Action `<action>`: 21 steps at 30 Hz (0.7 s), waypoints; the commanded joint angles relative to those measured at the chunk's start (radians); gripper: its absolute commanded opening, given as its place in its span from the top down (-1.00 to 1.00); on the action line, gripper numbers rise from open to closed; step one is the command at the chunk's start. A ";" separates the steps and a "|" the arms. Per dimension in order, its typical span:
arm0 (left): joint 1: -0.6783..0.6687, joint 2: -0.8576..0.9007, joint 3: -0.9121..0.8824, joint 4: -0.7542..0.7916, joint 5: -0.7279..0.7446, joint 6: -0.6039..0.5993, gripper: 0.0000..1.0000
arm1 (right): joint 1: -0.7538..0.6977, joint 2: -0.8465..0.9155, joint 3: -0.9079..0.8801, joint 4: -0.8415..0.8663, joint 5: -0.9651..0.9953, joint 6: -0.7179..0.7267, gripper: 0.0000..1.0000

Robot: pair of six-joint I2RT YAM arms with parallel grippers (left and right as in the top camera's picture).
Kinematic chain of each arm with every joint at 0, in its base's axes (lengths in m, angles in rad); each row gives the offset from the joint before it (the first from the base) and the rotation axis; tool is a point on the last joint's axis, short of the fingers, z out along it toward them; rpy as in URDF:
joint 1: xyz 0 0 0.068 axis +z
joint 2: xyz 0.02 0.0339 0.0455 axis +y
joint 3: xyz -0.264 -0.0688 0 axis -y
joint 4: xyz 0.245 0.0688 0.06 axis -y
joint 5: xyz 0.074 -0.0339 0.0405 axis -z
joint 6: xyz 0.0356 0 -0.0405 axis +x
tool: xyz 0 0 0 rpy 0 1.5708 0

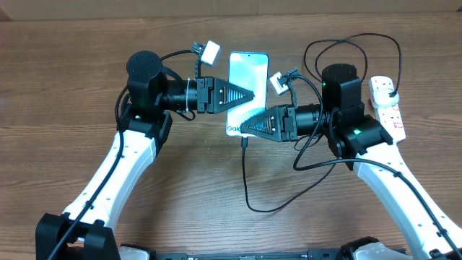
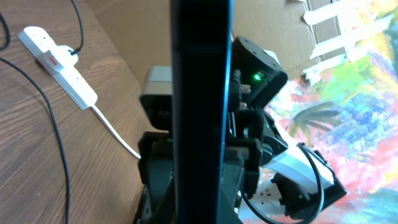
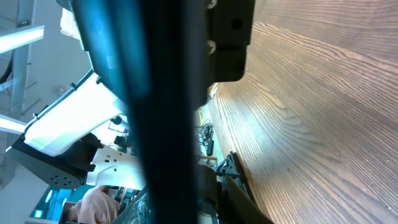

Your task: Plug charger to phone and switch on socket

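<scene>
The phone (image 1: 247, 76), its blue-teal screen up, is lifted over the table's middle. My left gripper (image 1: 250, 94) is shut on its left edge. My right gripper (image 1: 245, 128) is closing on its near end by the "Galaxy" text. In both wrist views the phone is a dark bar between the jaws, in the left wrist view (image 2: 202, 106) and in the right wrist view (image 3: 163, 118). The charger cable (image 1: 245, 180) hangs from the phone's near end and loops right; I cannot tell whether its tip is seated. Its white plug (image 1: 390, 92) sits in the white socket (image 1: 390, 114) at far right.
The socket (image 2: 60, 61), with a red switch, its thick white cord (image 2: 118, 134) and the black cable (image 2: 57, 143) lie on the wooden table in the left wrist view. Cable loops (image 1: 354, 43) lie behind my right arm. A cardboard wall (image 1: 231, 6) runs along the back.
</scene>
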 commanded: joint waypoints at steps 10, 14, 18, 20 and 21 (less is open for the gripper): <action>0.004 -0.016 0.005 -0.129 -0.095 0.127 0.53 | -0.001 -0.001 0.021 0.044 0.058 -0.006 0.93; 0.004 -0.016 0.005 -0.282 -0.203 0.254 -0.17 | -0.001 -0.001 0.021 -0.018 0.146 -0.006 0.93; 0.004 -0.016 0.005 -0.475 -0.393 0.376 -0.65 | -0.001 -0.001 0.021 -0.138 0.260 -0.040 0.93; 0.004 -0.016 0.005 -0.572 -0.514 0.407 -0.73 | -0.001 -0.001 0.021 -0.224 0.370 -0.059 0.93; 0.004 -0.016 0.005 -0.621 -0.586 0.418 -0.81 | 0.000 -0.001 0.020 -0.272 0.450 -0.067 0.93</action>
